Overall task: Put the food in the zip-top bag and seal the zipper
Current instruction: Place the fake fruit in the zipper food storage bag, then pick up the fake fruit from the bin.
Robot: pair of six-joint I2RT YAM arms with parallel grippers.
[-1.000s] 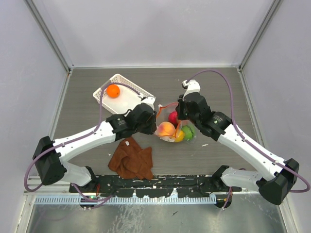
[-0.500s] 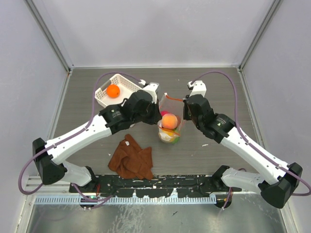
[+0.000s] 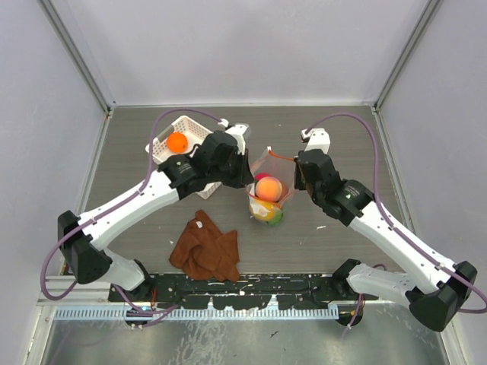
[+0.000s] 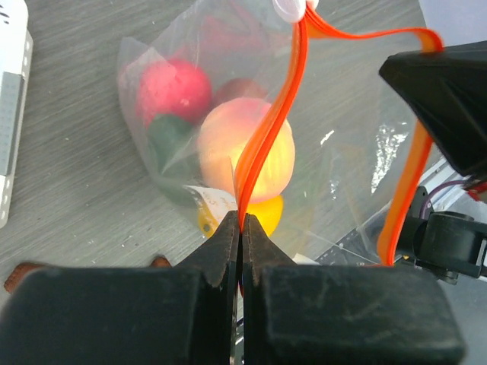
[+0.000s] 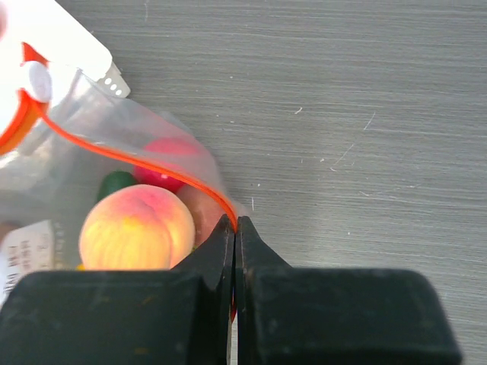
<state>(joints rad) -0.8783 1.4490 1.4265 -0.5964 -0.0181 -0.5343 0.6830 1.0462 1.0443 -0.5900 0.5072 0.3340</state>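
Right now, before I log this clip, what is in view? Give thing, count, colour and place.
zip-top bag: one, clear, held up over mid-table between the grippers
zipper: one, orange-red, along the bag's mouth
food in the bag: five seen, low in the bag: peach-pink fruit, red fruit, brownish-red fruit, dark green fruit, yellow fruit
orange fruit: one, orange, in the basket
basket: one, white lattice, far left, partly behind the left arm
cloth: one, brown, crumpled, near left
table: one, grey wood grain
left gripper: black, shut on the zipper
right gripper: black, shut on the zipper
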